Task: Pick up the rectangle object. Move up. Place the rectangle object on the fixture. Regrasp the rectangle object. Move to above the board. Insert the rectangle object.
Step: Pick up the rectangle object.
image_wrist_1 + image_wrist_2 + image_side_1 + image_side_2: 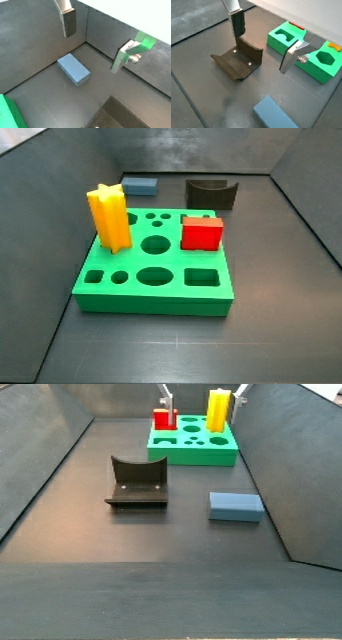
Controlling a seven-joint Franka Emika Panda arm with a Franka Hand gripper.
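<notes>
The rectangle object (73, 70) is a slate-blue block lying flat on the dark floor, and shows in both side views (139, 186) (235, 506). The fixture (238, 62), a dark block with a scooped top, stands beside it (136, 482). The green board (154, 304) with shaped holes lies further along (201, 456). My gripper (93, 52) hangs high above the floor, open and empty, with the block below and apart from it. In a wrist view the gripper (261, 53) is over the gap between the fixture and the board.
A yellow star post (110, 218) and a red cube (202, 232) stand in the board. Dark sloping walls (54, 444) close in the floor on the sides.
</notes>
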